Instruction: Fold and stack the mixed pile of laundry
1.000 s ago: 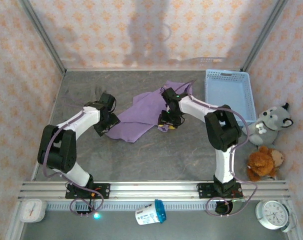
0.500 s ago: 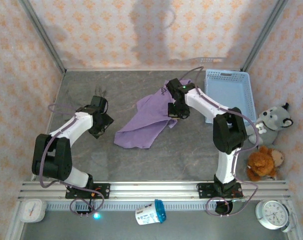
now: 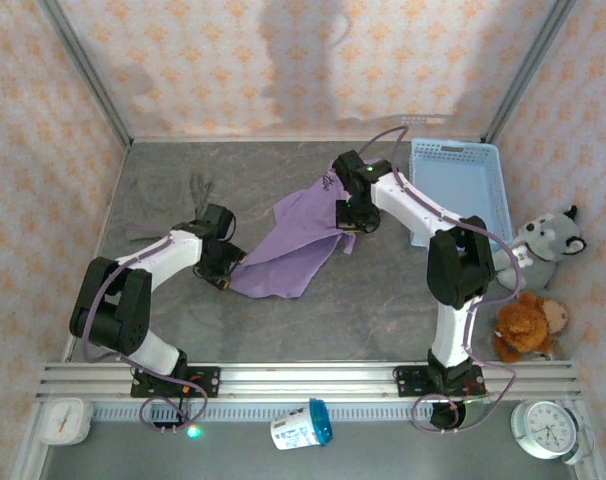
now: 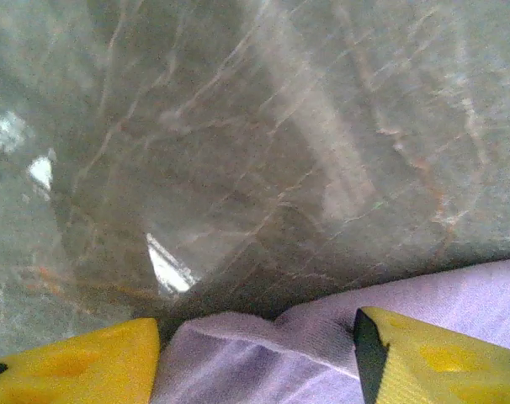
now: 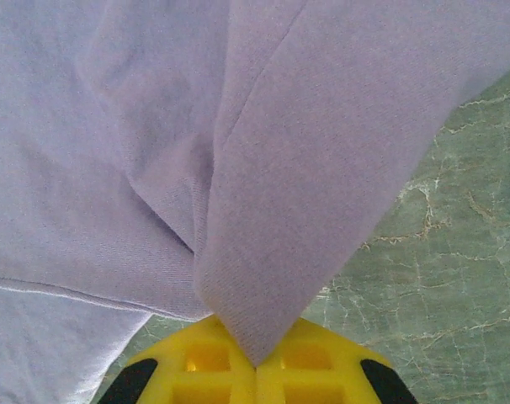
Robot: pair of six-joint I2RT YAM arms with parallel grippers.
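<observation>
The lavender-purple T-shirt (image 3: 295,243) lies crumpled across the middle of the table. My right gripper (image 3: 349,216) is at the shirt's far right part, shut on a fold of the T-shirt (image 5: 263,210), which runs in a point down into the closed yellow fingers (image 5: 322,370). My left gripper (image 3: 226,270) sits at the shirt's near left corner. It is open, and the hem of the T-shirt (image 4: 322,337) lies between its yellow fingers (image 4: 78,370). The olive-grey garment is out of view.
A light blue lattice basket (image 3: 455,186) stands at the back right. A grey plush wolf (image 3: 546,246) and a brown teddy (image 3: 526,326) sit at the right edge. Clocks (image 3: 549,428) and a cup (image 3: 303,424) lie in front of the rail.
My left gripper drew back left, then came in to the shirt's near left corner. My right gripper carried its fold toward the back, and the shirt has shifted and spread.
</observation>
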